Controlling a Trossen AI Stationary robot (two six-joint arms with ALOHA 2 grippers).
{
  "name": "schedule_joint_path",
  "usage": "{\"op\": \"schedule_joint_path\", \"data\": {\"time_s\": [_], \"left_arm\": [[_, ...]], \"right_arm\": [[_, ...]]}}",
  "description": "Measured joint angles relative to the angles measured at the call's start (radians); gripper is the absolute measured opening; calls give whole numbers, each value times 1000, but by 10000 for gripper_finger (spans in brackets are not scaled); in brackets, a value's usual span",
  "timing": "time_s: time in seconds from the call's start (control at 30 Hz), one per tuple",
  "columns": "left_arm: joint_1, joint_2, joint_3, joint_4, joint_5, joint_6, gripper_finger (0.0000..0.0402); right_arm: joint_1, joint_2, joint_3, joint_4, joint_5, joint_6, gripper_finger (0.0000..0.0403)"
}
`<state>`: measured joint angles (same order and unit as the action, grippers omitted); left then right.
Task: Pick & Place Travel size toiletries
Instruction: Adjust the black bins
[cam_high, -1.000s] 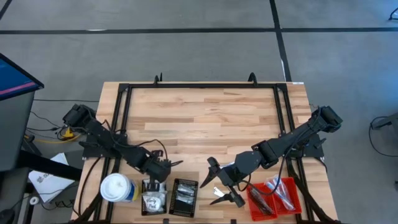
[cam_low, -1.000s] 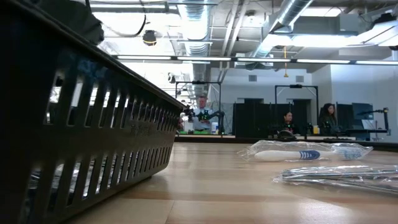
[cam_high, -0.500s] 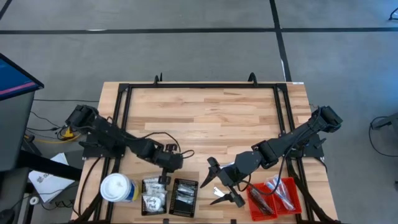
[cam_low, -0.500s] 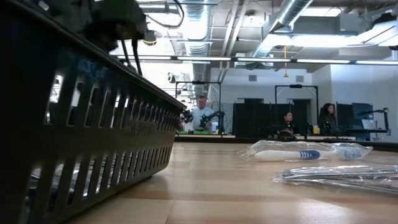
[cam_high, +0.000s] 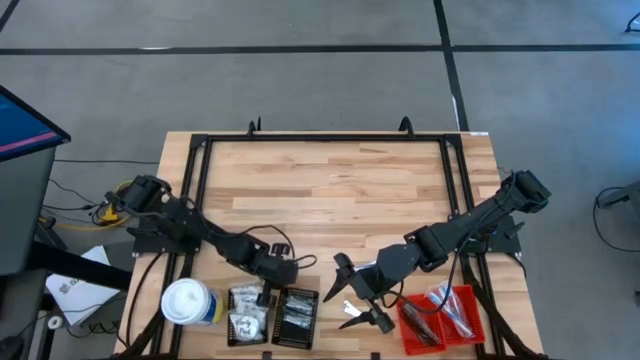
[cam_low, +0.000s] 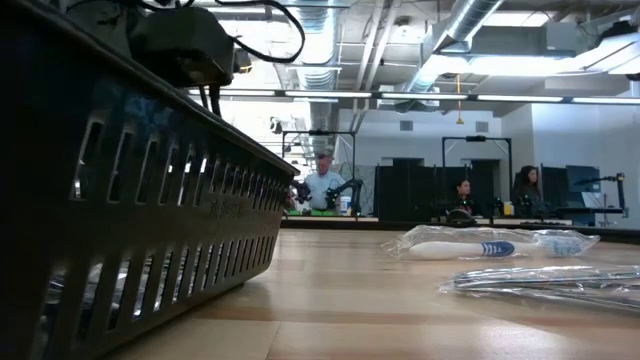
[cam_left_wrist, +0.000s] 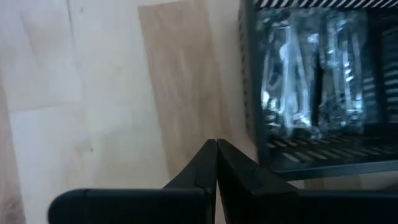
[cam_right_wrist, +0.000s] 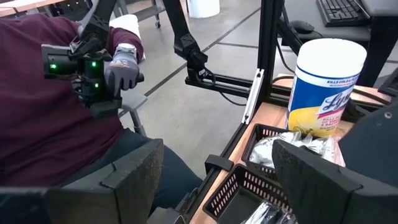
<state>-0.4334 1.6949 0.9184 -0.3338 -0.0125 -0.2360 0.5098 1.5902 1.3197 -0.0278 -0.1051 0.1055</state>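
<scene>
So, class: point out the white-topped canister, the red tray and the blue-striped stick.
White-topped canister (cam_high: 186, 301), high view, on its lid.
Red tray (cam_high: 472, 300), high view, on its right wall.
Blue-striped stick (cam_low: 470, 249), low view, mid-length on its wrapped body.

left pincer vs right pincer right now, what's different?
Left pincer is shut and empty, beside the black trays; right pincer stands wide open, between those trays and the red tray. Both hold nothing and sit over the table's near edge.

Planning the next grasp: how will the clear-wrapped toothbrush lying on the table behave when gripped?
The wrapped toothbrush likely feels light. Its glossy, crinkled wrapper looks slippery and may shift around the stiff handle. It lies flat, so it seems unlikely to roll.
</scene>
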Motion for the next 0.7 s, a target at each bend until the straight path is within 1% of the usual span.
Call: {"op": "schedule_joint_path", "data": {"time_s": [0.3, 0.5, 0.6, 0.7], "left_arm": [[-63, -1, 2, 2, 13, -53, 0], [-62, -35, 2, -5, -83, -51, 0], [-61, -100, 3, -80, -150, -62, 0], [-61, -177, 4, -224, -207, -132, 0]], "right_arm": [[0, 0, 0, -12, 0, 0, 294], [0, 0, 0, -12, 0, 0, 294], [0, 0, 0, -12, 0, 0, 294], [0, 0, 0, -13, 0, 0, 294]]}}
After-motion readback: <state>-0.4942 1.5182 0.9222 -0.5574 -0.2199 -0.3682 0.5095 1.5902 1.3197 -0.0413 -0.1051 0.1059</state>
